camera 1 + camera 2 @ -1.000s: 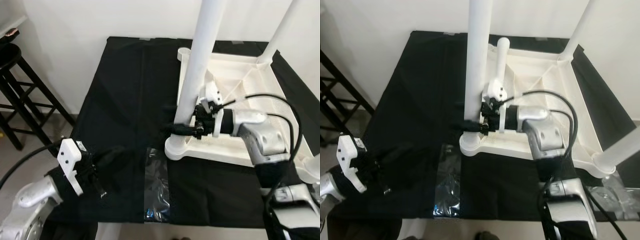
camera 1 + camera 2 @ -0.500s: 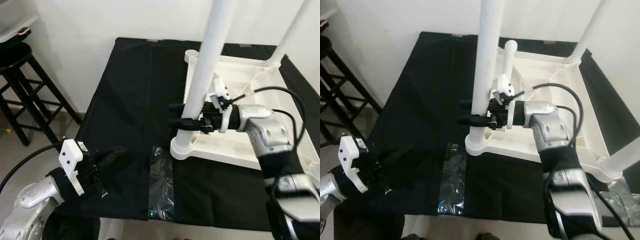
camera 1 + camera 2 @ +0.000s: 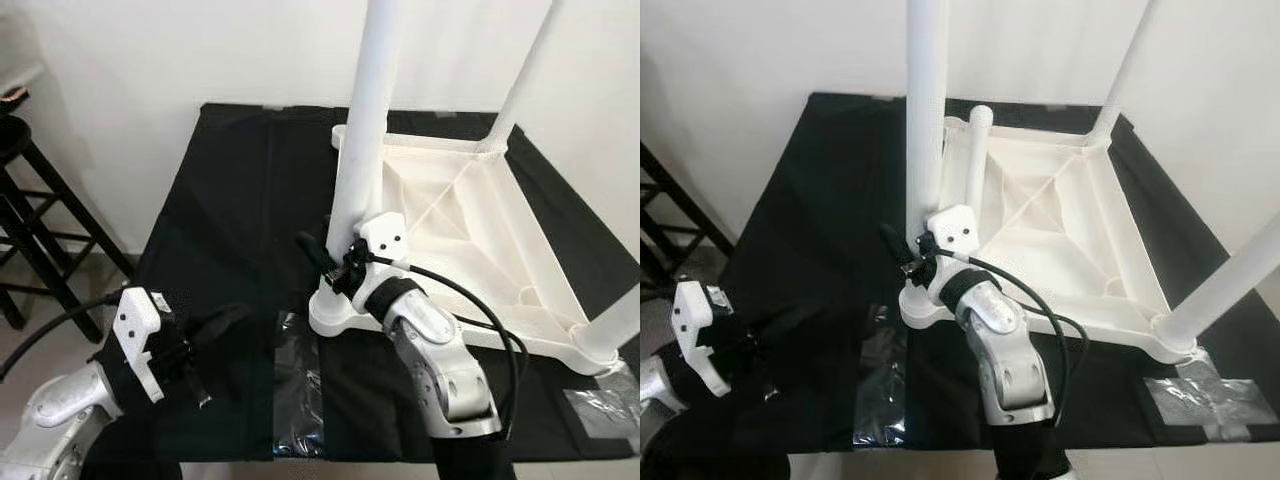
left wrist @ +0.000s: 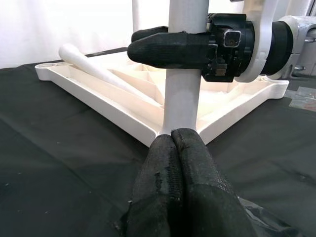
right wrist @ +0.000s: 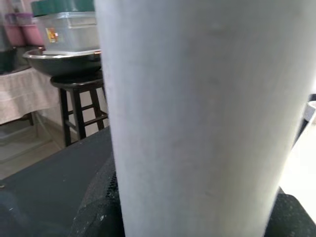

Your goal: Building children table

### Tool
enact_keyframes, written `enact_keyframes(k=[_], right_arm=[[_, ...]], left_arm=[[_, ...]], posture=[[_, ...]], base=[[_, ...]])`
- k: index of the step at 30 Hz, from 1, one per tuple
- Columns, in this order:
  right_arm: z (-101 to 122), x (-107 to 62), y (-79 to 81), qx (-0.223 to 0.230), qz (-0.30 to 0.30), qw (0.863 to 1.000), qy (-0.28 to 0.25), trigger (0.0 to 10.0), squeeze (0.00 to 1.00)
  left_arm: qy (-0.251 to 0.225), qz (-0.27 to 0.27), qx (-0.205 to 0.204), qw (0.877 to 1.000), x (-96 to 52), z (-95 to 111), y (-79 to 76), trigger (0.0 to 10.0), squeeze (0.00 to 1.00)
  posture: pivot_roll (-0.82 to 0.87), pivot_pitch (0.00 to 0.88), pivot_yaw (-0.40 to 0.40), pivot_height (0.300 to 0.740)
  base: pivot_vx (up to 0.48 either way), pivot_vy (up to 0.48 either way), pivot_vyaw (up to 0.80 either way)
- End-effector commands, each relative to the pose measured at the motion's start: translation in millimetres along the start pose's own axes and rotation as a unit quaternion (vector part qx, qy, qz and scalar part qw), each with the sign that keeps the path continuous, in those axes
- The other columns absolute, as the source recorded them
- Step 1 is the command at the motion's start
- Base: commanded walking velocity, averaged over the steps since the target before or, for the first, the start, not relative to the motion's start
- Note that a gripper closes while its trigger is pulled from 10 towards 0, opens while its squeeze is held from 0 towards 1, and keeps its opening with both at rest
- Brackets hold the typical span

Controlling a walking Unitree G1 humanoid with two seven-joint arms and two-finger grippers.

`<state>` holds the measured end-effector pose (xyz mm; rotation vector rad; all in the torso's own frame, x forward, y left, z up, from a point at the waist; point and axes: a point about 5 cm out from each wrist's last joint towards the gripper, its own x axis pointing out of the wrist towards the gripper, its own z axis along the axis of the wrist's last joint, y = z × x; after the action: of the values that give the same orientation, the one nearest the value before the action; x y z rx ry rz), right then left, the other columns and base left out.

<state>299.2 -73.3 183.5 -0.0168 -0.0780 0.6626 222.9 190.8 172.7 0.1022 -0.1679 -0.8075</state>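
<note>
A white children's table lies upside down on a black cloth. Three legs stand upright in its corners, and a loose leg lies inside the frame. My right gripper is shut on the near-left leg, low down, just above its socket. In the right wrist view that leg stands close between the black fingers. My left gripper rests shut and empty over the cloth, left of the table, pointing at the leg's base.
A black stool stands off the cloth's left side. Shiny tape patches lie on the cloth near the front edge and at the front right corner. A white wall runs behind the cloth.
The camera has shifted. My right arm has swung round from the table's right side to its front, with the gripper still on the near-left leg. The left gripper has hardly moved.
</note>
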Motion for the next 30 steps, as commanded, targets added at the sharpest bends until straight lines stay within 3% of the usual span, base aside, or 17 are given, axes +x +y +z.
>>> enact_keyframes(k=[1, 3, 4, 6, 10, 11, 15, 19, 22, 23, 25, 26, 27, 28, 30], right_arm=[[-42, -2.1, 11.1, 0.034, 0.037, 0.993, 0.109, 10.0, 0.0], [-41, -1.4, 11.3, 0.035, 0.041, 0.992, 0.111, 10.0, 0.0], [-34, -0.2, 10.4, 0.075, 0.064, 0.99, 0.103, 10.0, 1.0], [-32, 0.1, 9.9, 0.084, 0.072, 0.989, 0.1, 10.0, 1.0], [-16, 2.1, 5.8, 0.053, 0.137, 0.986, 0.075, 10.0, 1.0], [5, 3.6, -5.8, 0.0, 0.226, 0.973, 0.043, 10.0, 0.0], [18, 5.3, -17.8, -0.03, 0.281, 0.958, 0.035, 10.0, 0.0], [38, 13.3, -41.8, -0.034, 0.368, 0.928, 0.048, 10.0, 0.0], [40, 15.1, -45.1, -0.033, 0.372, 0.926, 0.05, 10.0, 0.0], [43, 24.2, -55.0, -0.031, 0.353, 0.934, 0.049, 10.0, 0.0], [44, 26.5, -57.3, -0.03, 0.348, 0.936, 0.048, 10.0, 0.0], [43, 27.5, -60.4, -0.02, 0.347, 0.936, 0.05, 8.1, 0.0], [43, 27.5, -60.4, -0.02, 0.347, 0.936, 0.05, 8.1, 0.0], [40, 26.7, -63.6, -0.011, 0.353, 0.934, 0.055, 0.0, 0.0], [36, 24.2, -69.5, 0.0, 0.359, 0.932, 0.058, 0.0, 0.0]], left_arm=[[0.004, 0.003, 0.004, 1.0, 0.6, -2, -0.8, 10.0, 0.0], [0.003, 0.005, 0.005, 1.0, 0.7, -3, -0.9, 10.0, 0.0], [0.004, 0.0, 0.005, 1.0, 1.6, -3, -1.3, 10.0, 0.0], [0.005, -0.001, 0.005, 1.0, 1.9, -3, -1.4, 10.0, 0.0], [0.005, -0.004, 0.003, 1.0, 2.5, -3, -1.5, 10.0, 0.0], [0.004, -0.003, 0.002, 1.0, 2.5, -3, -1.9, 10.0, 0.0], [0.004, -0.002, 0.002, 1.0, 2.0, -3, -2.1, 10.0, 0.0], [0.007, -0.004, 0.0, 1.0, 1.0, -5, -3.2, 10.0, 0.0], [0.007, -0.004, 0.0, 1.0, 1.0, -5, -3.3, 10.0, 0.0], [0.008, -0.004, -0.001, 1.0, 1.0, -6, -3.9, 10.0, 0.0], [0.008, -0.004, -0.002, 1.0, 0.9, -6, -4.1, 10.0, 0.0], [0.008, -0.004, -0.002, 1.0, 1.0, -6, -4.4, 10.0, 0.0], [0.008, -0.004, -0.002, 1.0, 1.0, -6, -4.4, 10.0, 0.0], [0.008, -0.004, -0.002, 1.0, 1.1, -6, -4.5, 10.0, 0.0], [0.008, -0.005, -0.003, 1.0, 1.1, -6, -5.1, 10.0, 0.0]], posture=[[0.05, 0.129, -0.053, 0.74], [0.05, 0.128, -0.052, 0.74], [0.05, 0.126, -0.048, 0.74], [0.05, 0.126, -0.048, 0.74], [0.06, 0.125, -0.05, 0.74], [0.06, 0.123, -0.052, 0.74], [0.06, 0.121, -0.052, 0.74], [0.07, 0.115, -0.048, 0.74], [0.07, 0.115, -0.048, 0.74], [0.07, 0.111, -0.056, 0.74], [0.07, 0.111, -0.056, 0.74], [0.07, 0.109, -0.059, 0.74], [0.07, 0.109, -0.059, 0.74], [0.07, 0.109, -0.059, 0.74], [0.07, 0.107, -0.059, 0.74]], base=[[0.0, 0.0, 0.0], [0.0, 0.0, 0.0], [0.0, 0.0, 0.0], [0.0, 0.0, 0.0], [0.0, 0.0, 0.0], [0.0, 0.0, 0.0], [0.0, 0.0, 0.0], [0.0, 0.0, 0.0], [0.0, 0.0, 0.0], [0.0, 0.0, 0.0], [0.0, 0.0, 0.0], [0.0, 0.0, 0.0], [0.0, 0.0, 0.0], [0.0, 0.0, 0.0], [0.0, 0.0, 0.0]])
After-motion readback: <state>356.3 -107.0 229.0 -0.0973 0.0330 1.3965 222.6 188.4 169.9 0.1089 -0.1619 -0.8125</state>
